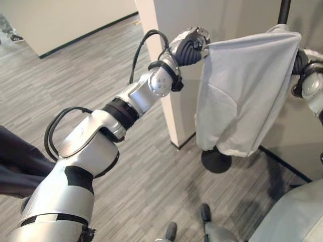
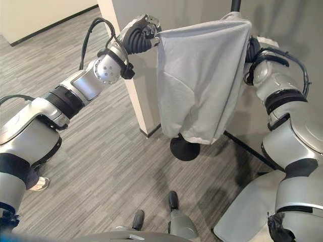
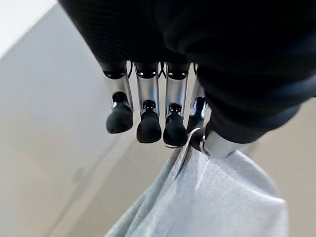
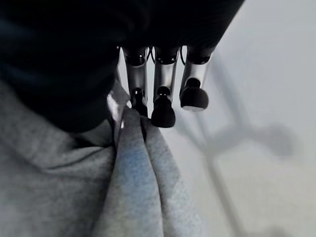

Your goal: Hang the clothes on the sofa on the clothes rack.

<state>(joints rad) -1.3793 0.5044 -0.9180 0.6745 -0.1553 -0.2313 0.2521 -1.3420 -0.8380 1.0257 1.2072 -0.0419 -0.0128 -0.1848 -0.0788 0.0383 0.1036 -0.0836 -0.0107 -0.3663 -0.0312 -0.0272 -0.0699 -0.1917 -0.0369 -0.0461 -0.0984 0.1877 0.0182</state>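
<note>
A light grey garment (image 1: 242, 96) hangs spread out between my two raised hands, in front of the clothes rack's black pole (image 1: 284, 11). My left hand (image 1: 189, 46) pinches its top left corner, thumb against finger over the cloth (image 3: 217, 197). Behind the top right corner, my right hand (image 2: 251, 49) grips a fold of the fabric (image 4: 133, 168) between thumb and fingers. The rack's round black base (image 2: 184, 147) shows on the floor under the garment's lower hem. The pole's upper part runs out of view.
A pale square pillar (image 1: 166, 75) stands just behind my left forearm. A grey wall with a dark skirting (image 1: 285, 164) runs behind the rack. A grey sofa corner (image 1: 295, 214) sits at lower right. The wood-look floor (image 1: 101, 75) opens out to the left.
</note>
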